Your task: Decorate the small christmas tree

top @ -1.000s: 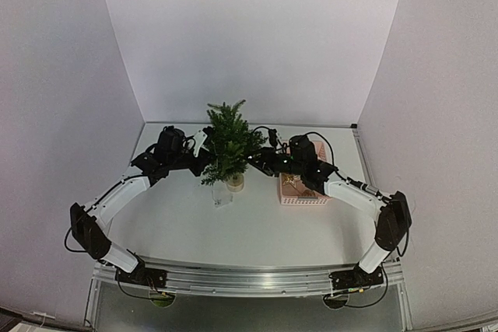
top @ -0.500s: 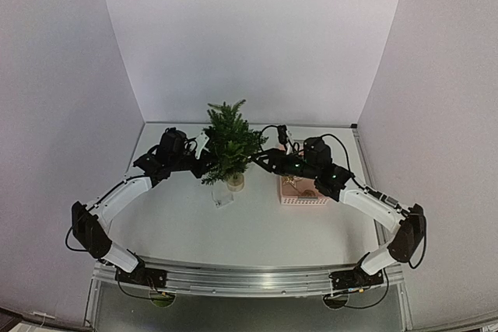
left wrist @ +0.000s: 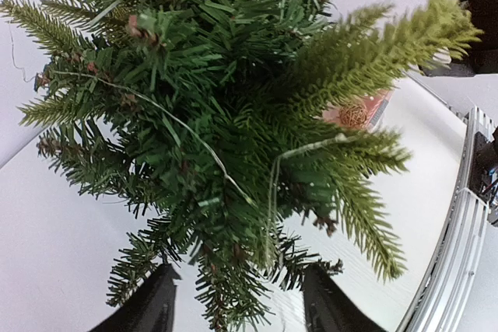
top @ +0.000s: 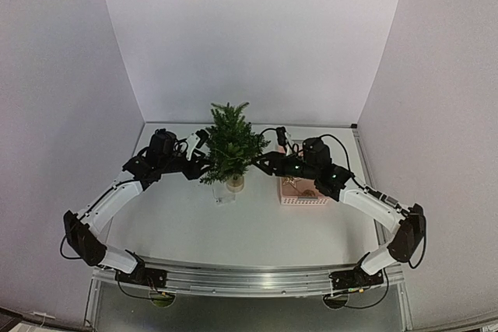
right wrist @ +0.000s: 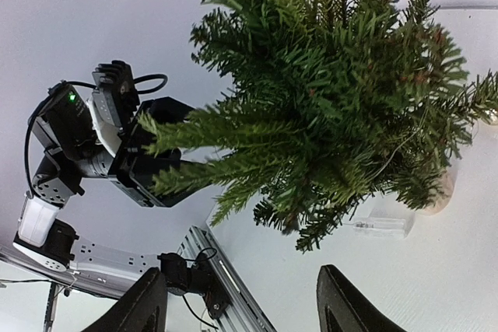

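The small christmas tree [top: 230,145] stands upright at the middle of the table on its pale round base [top: 235,183]. A thin wire [left wrist: 194,141] runs across its branches. My left gripper [top: 199,163] sits at the tree's left side and is open. In the left wrist view its two dark fingers [left wrist: 152,305] stand wide apart with loose lower branch tips between them. My right gripper [top: 261,162] is at the tree's right side, also open. Its fingers [right wrist: 350,301] are clear of the branches [right wrist: 334,91] and hold nothing.
A pink basket [top: 302,190] lies right of the tree under my right arm, with a wicker ball [left wrist: 352,114] showing in it. A small clear plastic box [top: 222,197] rests on the table in front of the tree base. The aluminium rail [top: 249,276] runs along the near edge.
My left gripper has opened from shut and drawn back a little to the left of the tree. My right arm pulled back to the right and its jaws widened, then held still.
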Tool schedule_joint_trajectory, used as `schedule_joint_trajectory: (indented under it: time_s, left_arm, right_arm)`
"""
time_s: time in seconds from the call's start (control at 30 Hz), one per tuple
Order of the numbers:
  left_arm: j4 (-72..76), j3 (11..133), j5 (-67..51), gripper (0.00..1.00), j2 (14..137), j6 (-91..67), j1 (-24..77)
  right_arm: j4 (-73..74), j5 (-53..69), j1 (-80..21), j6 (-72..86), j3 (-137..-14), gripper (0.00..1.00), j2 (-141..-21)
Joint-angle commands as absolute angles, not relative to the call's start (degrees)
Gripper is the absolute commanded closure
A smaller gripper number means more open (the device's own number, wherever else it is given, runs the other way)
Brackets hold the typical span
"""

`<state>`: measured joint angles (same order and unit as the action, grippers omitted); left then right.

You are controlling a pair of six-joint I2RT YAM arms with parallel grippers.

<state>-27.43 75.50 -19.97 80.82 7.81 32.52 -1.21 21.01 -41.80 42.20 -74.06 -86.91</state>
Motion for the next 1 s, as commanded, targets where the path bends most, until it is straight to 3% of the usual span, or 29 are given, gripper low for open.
schedule_joint_trajectory:
  time_s: [0.0, 0.13, 0.27, 0.37, 0.53, 0.77, 0.97]
  left_arm:
    - [-29.2, 74.2, -20.7, 0.39, 77.2, 7.2, 32.3]
    - [-29.8, 73.6, -20.9, 0.34, 75.7, 6.1, 32.3]
    - [-31.4, 70.3, -20.4, 0.41, 71.6, 4.8, 32.3]
    - [-27.0, 61.8, -20.4, 0.46, 65.4, 2.9, 32.3]
    - [-11.1, 44.6, -21.6, 0.45, 57.5, 1.3, 32.4]
    - [6.1, 36.7, -20.9, 0.35, 70.0, 1.3, 32.4]
    - [20.5, 33.7, -21.9, 0.34, 78.2, -0.9, 33.0]
  right_arm:
    - [0.0, 21.4, -42.0, 39.8, -74.4, 0.36, -85.4]
    - [0.0, 21.2, -42.0, 39.3, -74.4, 0.36, -85.1]
    - [1.8, 21.2, -42.0, 38.9, -74.6, 0.36, -84.6]
    - [2.0, 20.0, -42.0, 38.2, -73.9, 0.36, -83.7]
    - [2.0, 18.1, -42.0, 37.2, -72.8, 0.36, -82.6]
    - [1.8, 16.9, -42.0, 33.5, -72.8, 0.35, -82.1]
    - [1.1, 15.8, -42.0, 29.9, -72.4, 0.35, -81.3]
